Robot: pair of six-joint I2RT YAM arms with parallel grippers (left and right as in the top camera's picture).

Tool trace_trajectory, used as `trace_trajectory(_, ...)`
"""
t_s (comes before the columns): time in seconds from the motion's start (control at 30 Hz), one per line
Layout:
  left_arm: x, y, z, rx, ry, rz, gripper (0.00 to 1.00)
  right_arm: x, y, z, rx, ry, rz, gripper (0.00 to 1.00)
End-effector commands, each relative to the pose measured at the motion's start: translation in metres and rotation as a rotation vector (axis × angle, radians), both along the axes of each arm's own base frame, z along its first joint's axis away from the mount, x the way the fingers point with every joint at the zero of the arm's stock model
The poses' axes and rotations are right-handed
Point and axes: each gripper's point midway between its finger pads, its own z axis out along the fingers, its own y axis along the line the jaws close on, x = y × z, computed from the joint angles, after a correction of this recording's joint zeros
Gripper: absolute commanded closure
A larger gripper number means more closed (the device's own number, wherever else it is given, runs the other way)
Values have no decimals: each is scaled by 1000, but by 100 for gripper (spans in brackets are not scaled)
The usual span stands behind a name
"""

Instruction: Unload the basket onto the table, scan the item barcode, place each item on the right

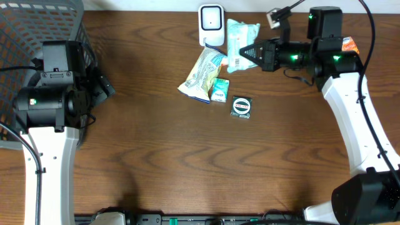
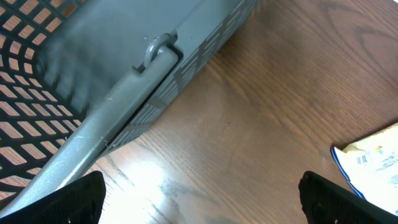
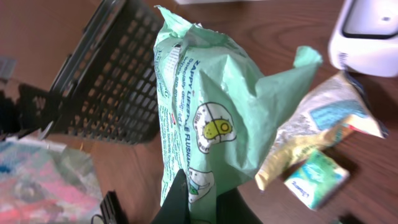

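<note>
Right gripper [image 3: 198, 198] is clenched on one end of the green wipes pack [image 1: 241, 37], held just beside the scanner [image 1: 211, 24]. Can't spot the barcode yet. I'd roll the wrist until the printed panel squarely faces the scanner window, film taut. Left gripper [image 2: 202, 208] spread wide and empty, well away from the scanner.

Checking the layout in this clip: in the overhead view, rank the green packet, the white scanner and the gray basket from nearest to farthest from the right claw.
1. green packet: pinched in the right claw, right of centre.
2. white scanner: just left of the packet, at the far edge.
3. gray basket: far left corner.
</note>
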Motion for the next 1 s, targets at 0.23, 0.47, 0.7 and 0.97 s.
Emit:
trace_trajectory(0.23,-1,4,-2,3,5,28,2,-24,24,2,-8,11,92,99)
trace_trajectory(0.47,-1,4,-2,3,5,28,2,-27,24,-2,-19,35,87,99)
trace_trajectory(0.7,-1,4,-2,3,5,28,2,-23,20,-10,-58,47,54,99)
trace_trajectory(0.97,-1,4,-2,3,5,28,2,-29,28,-15,-69,66,73,99)
